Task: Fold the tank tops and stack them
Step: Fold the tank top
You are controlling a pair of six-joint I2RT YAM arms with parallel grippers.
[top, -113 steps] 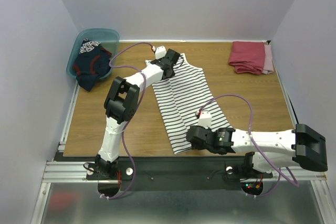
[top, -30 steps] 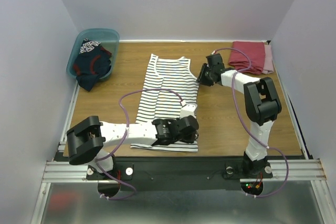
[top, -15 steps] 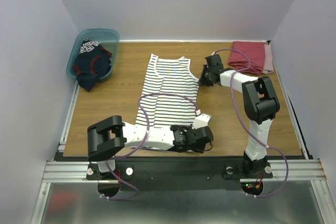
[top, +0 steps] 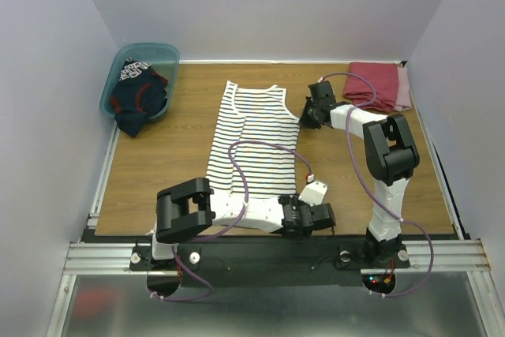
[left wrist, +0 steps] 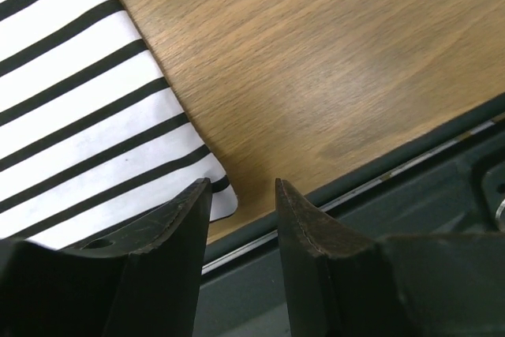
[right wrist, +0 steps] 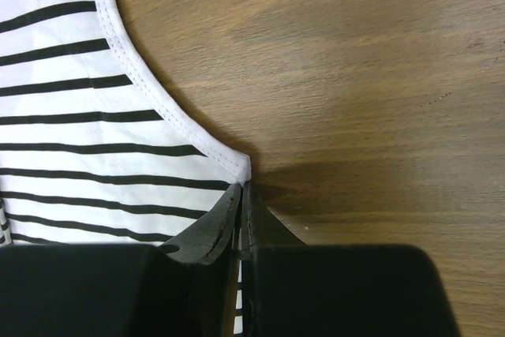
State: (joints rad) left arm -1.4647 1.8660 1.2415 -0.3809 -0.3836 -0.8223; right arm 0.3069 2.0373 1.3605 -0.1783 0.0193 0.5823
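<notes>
First tank top (top: 252, 147) lies flat mid-tabletop (top: 158, 163). Second tank top (top: 136, 100) sits in bin (top: 110, 84), far-left corner; cloth pile (top: 377, 86), far-right corner.

A: What colour is the tank top (right wrist: 95, 140) left of the right tool (right wrist: 241, 189)?
B: White, with thin black stripes. The surface (right wrist: 379, 76) is brown wood grain; the tool itself, black.

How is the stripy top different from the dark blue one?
The stripy top lies spread flat on the table; the dark blue top is bunched in the teal bin. The stripy top is white with dark lines; the dark blue top has red trim. The right gripper pinches the stripy top; nothing touches the dark blue top. Both are cloth.
</notes>
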